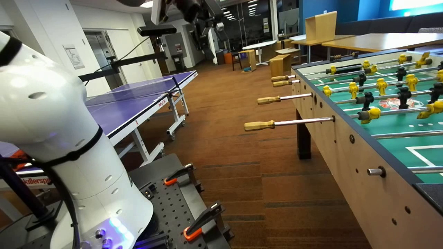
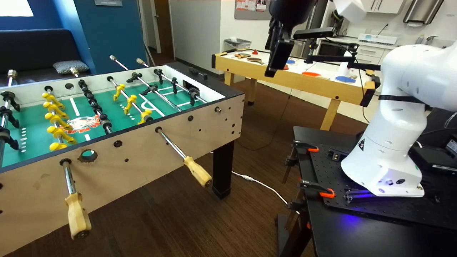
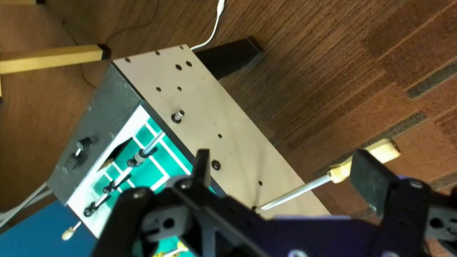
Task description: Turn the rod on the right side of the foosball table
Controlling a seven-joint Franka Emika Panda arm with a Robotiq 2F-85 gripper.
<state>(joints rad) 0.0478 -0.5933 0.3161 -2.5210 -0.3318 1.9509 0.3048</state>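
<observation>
The rod is thin silver metal with a tan wooden handle. It sticks far out of the side wall in both exterior views, with its handle (image 1: 259,125) (image 2: 197,172) over the floor. The foosball table (image 1: 367,166) (image 2: 142,157) has light wooden walls and a green field. My gripper (image 2: 274,62) hangs high above the floor, apart from the rod; it also shows at the top of an exterior view (image 1: 204,43). In the wrist view the gripper (image 3: 285,165) is open and empty. The rod (image 3: 294,195) shows beyond and between its fingers, and the right finger hides part of the handle.
Shorter rods with wooden handles (image 1: 268,100) (image 2: 78,216) stick out along the same wall. A bare rod end (image 1: 375,171) protrudes near the corner. A purple table-tennis table (image 1: 138,100) and a wooden game table (image 2: 285,75) stand nearby. Clamps (image 1: 204,221) hold the robot's mount plate.
</observation>
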